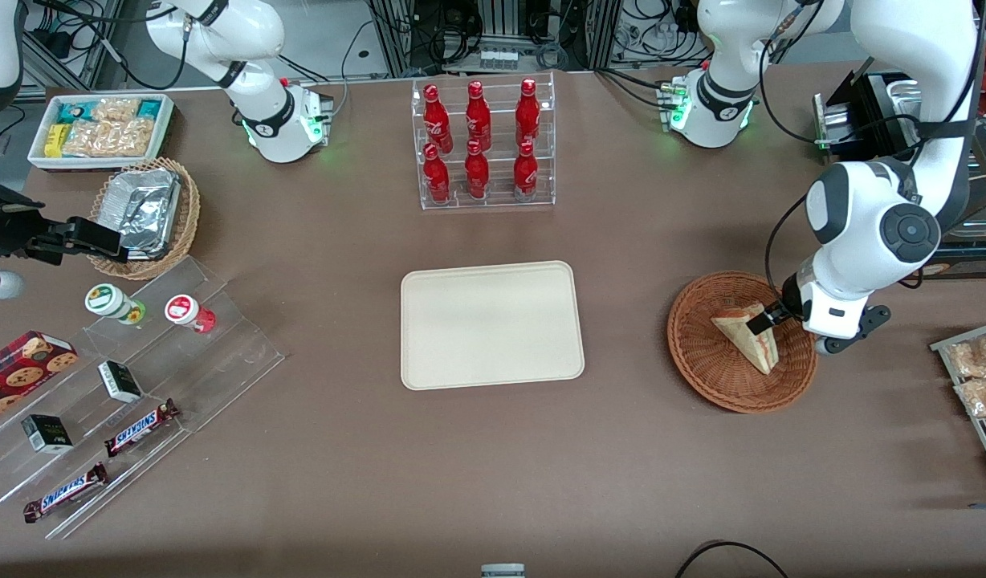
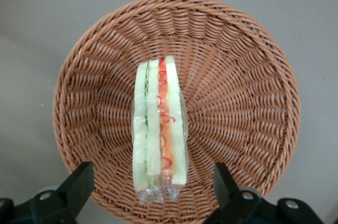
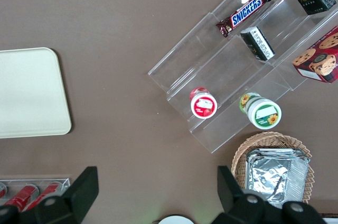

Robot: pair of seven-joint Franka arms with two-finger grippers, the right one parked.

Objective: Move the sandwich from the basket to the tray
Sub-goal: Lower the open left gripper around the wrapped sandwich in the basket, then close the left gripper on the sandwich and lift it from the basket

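The sandwich (image 1: 743,335) is a plastic-wrapped wedge of pale bread with red, orange and green filling (image 2: 161,123). It stands on edge in the round reddish-brown wicker basket (image 1: 702,377) toward the working arm's end of the table. My gripper (image 1: 764,321) hangs well above the basket, and it is open (image 2: 153,175). Its black fingers (image 2: 79,182) stand wide above either side of the sandwich's end without touching it. The cream tray (image 1: 493,325) lies flat at the table's middle, with nothing on it.
A clear rack of red bottles (image 1: 481,144) stands farther from the front camera than the tray. Snack packets (image 1: 975,373) lie beside the basket at the table edge. Toward the parked arm's end are a foil container in a tan basket (image 1: 144,213), a white snack bin (image 1: 99,128) and a stepped acrylic shelf (image 1: 140,385).
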